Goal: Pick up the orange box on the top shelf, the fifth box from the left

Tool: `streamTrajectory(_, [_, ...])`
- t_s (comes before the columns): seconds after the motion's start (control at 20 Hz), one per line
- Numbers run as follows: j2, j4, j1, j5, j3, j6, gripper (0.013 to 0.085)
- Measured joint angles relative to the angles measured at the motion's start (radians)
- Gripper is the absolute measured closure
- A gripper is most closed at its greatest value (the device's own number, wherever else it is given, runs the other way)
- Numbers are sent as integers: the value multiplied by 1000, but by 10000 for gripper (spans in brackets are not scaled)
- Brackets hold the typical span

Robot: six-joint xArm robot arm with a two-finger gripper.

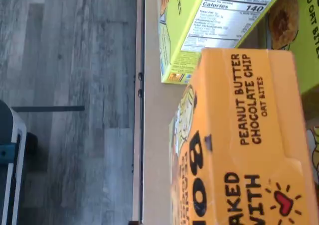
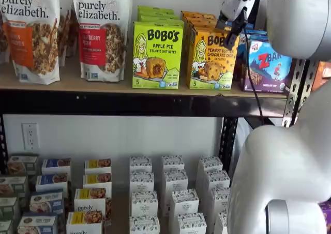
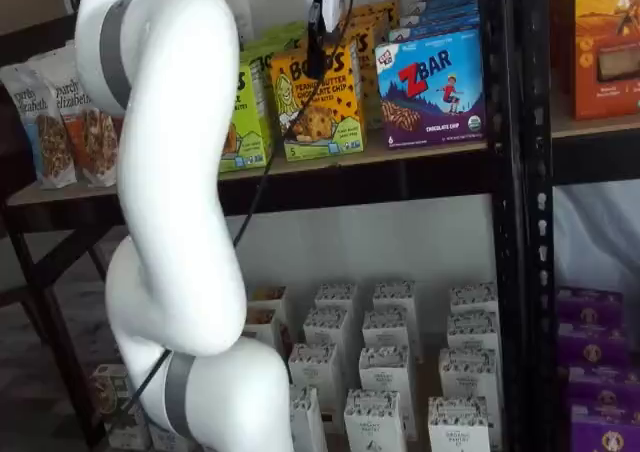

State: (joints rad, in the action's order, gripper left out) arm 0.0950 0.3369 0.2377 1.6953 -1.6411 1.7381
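The approach is in hand: the gripper, fingers spread wide and holding nothing, is already down at the orange box on the top shelf, so next it should close on the box.

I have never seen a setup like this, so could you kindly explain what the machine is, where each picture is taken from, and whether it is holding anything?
The big white jointed machine is a robot arm standing before store shelves. Two pictures come from fixed cameras facing the shelves; the third comes from a camera on the arm's wrist, looking down. The long tan wooden top shelf carries granola bags, a lime-green Apple Pie carton, the upright yellow-orange peanut butter chocolate chip carton and a blue Zbar box. The black fingers hang by the orange carton's top in both shelf views. Whether they touch it I cannot tell; it stands on the shelf, not lifted.
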Motion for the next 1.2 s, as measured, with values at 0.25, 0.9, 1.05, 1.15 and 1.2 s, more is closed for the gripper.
streamTrajectory(0.25, [-3, -27, -9, -2, 2, -1, 130])
streamTrajectory(0.9, [-15, -42, -14, 27, -14, -5, 130])
streamTrajectory(1.05, [-5, -43, -17, 7, 3, -5, 130])
streamTrajectory(1.15, [-1, -42, -18, -1, 11, -6, 130])
streamTrajectory(1.2, [2, -41, -19, -6, 15, -6, 130])
